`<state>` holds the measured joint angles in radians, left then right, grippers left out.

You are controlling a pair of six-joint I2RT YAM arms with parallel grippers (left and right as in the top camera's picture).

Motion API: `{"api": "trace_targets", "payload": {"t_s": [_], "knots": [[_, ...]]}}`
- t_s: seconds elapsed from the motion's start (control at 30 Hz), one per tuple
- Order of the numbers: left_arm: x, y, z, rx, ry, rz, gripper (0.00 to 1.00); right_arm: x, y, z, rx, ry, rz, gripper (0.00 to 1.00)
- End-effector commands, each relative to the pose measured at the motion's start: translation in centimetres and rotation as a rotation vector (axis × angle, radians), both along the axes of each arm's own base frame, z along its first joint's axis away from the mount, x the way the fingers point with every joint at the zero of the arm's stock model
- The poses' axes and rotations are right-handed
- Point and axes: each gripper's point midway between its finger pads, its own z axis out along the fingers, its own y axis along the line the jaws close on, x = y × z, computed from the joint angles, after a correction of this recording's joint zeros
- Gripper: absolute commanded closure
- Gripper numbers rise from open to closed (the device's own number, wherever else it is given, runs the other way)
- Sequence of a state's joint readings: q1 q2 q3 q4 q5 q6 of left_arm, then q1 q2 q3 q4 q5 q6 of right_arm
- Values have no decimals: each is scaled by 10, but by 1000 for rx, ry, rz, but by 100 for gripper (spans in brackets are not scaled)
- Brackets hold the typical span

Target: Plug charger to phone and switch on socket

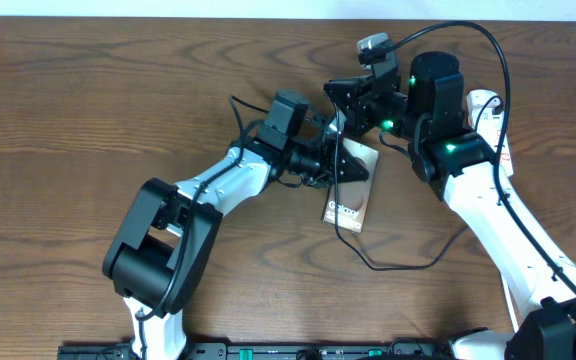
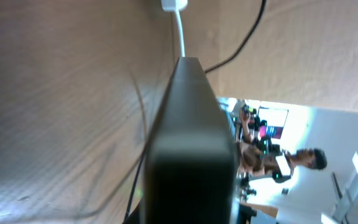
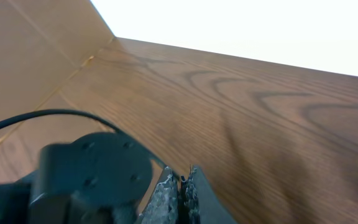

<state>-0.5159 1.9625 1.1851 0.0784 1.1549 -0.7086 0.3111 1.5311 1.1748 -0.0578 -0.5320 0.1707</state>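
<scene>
The phone (image 1: 353,200), bronze with white "Galaxy" lettering, lies tilted at the table's middle. My left gripper (image 1: 343,165) is shut on its upper left edge. In the left wrist view the phone (image 2: 191,137) shows edge-on as a dark slab filling the centre. My right gripper (image 1: 340,118) hangs well above the phone's top end, shut on the charger's small black tip (image 3: 183,180). The charger's thin black cable (image 1: 398,266) runs down over the phone and loops right. The white socket (image 1: 484,101) is partly hidden behind my right arm.
The socket's white cord (image 2: 180,34) and a black cable (image 2: 241,43) lie on the wood beyond the phone. My left arm's round joint (image 3: 92,171) sits close to the left of the right jaws. Both arms crowd the table's middle.
</scene>
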Motion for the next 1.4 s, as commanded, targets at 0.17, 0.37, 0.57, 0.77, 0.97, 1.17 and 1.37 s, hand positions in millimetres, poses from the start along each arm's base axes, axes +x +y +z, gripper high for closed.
{"api": "trace_targets", "payload": {"t_s": [0.17, 0.37, 0.57, 0.77, 0.97, 1.17, 1.37], "knots": [[-12, -9, 31, -79, -57, -78, 93, 13, 0, -39, -41, 78, -42, 97], [-12, -9, 31, -78, -57, -77, 93, 14, 0, -42, -37, 86, -42, 58], [-12, -9, 31, -81, -69, -81, 92, 8, -2, -53, -56, 139, -42, 43], [-6, -8, 28, -64, -90, -57, 92, 11, -13, -55, -60, 155, -68, 36], [-4, -7, 28, -65, -91, -53, 92, 13, -46, -57, -56, 232, -181, 30], [-4, -7, 28, -66, -95, -55, 92, 3, -84, -72, 58, 451, -246, 28], [-4, -7, 28, -67, -99, -56, 93, -12, -116, -92, 81, 618, -329, 25]]}}
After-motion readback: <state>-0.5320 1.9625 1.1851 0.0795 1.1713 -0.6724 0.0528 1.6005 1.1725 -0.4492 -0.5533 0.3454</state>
